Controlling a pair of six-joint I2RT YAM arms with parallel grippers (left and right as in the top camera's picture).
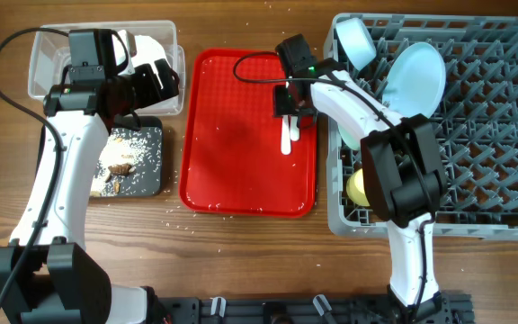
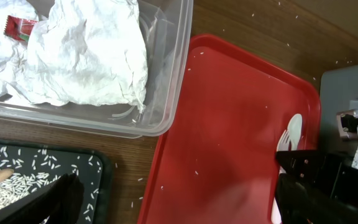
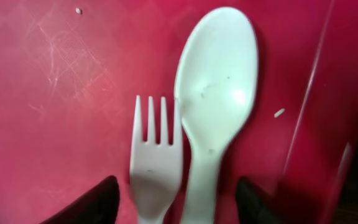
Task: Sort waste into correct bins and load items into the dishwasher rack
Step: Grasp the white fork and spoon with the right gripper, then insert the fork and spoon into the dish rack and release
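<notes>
The white fork (image 3: 153,165) and spoon (image 3: 213,112) lie side by side on the red tray (image 1: 232,153). My right gripper (image 3: 176,202) is open low over them, a finger on each side of both handles; it also shows in the overhead view (image 1: 288,106). My left gripper (image 1: 156,81) is open and empty over the near edge of the clear tub (image 1: 43,72), which holds the crumpled napkin (image 2: 86,56). The black tray (image 1: 147,162) holds food scraps (image 1: 120,166). The grey rack (image 1: 475,135) holds the blue plate (image 1: 418,76), blue bowl (image 1: 356,40) and yellow cup (image 1: 358,187); the mint bowl is mostly hidden.
Rice grains are scattered on the wooden table around the black tray and on the red tray. The red tray lies between the bins on the left and the rack on the right.
</notes>
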